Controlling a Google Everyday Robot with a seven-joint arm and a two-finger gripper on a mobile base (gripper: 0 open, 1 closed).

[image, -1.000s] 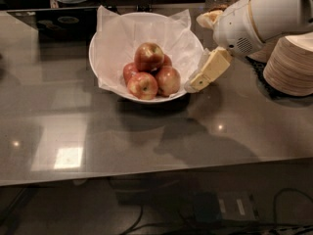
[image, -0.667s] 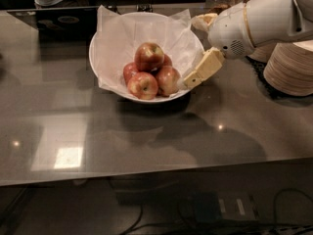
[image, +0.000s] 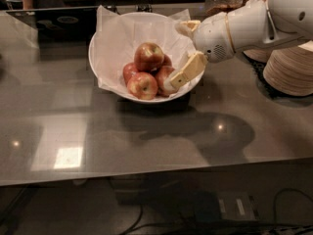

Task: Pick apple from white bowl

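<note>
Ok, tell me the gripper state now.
Gripper: open, holding nothing, at the right side of the white bowl; the top apple is not gripped.

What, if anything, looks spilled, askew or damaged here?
Nothing stands out. The large apple tops the other apples inside the paper-lined white bowl, none spilled; the open gripper hangs at the bowl's right side beside the pile.

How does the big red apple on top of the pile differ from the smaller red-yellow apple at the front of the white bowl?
The big red apple rests on the other apples; the front red-yellow apple lies lower, on the tissue near the white bowl's rim. The top apple looks slightly larger than the front one. Both are round and ungrasped; the open gripper hovers at the bowl's right side.
</note>
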